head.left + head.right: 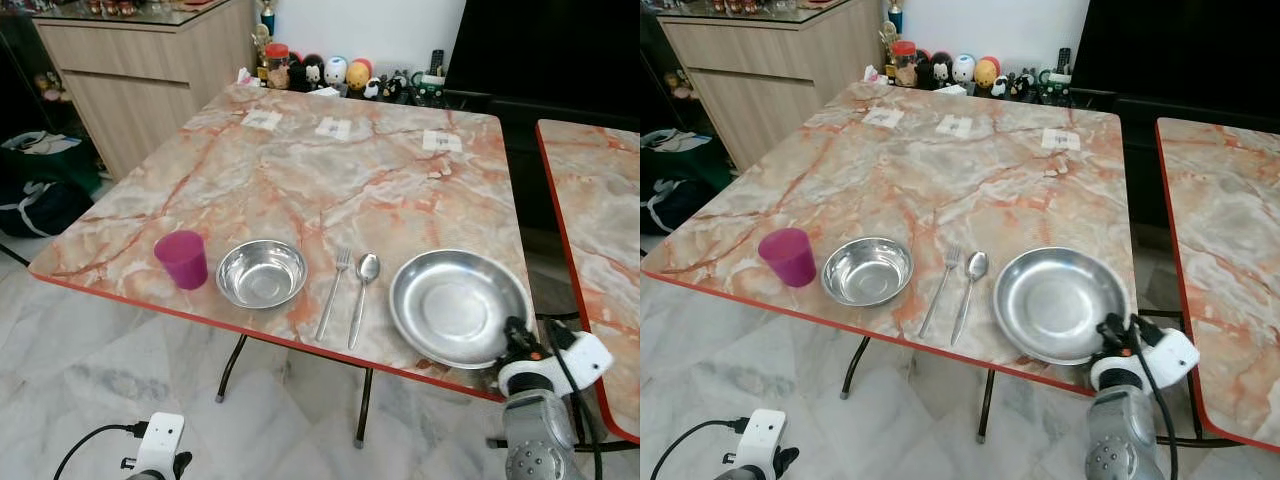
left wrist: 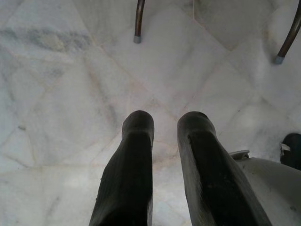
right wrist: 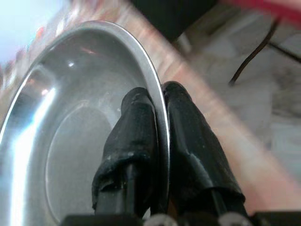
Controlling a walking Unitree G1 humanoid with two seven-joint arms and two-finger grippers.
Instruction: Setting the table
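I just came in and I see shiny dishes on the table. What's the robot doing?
The robot is setting the table. Its right gripper is pinching the rim of the big steel plate at the near edge of the marble table. Beside the plate lie a spoon and a fork, then a steel bowl and a pink cup. The left gripper hangs idle over the floor.

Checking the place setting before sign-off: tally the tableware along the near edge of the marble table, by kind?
Cup, pink: 1
Bowl, steel: 1
Fork: 1
Spoon: 1
Plate, steel: 1, its near rim pinched by the right tool
Total: 5
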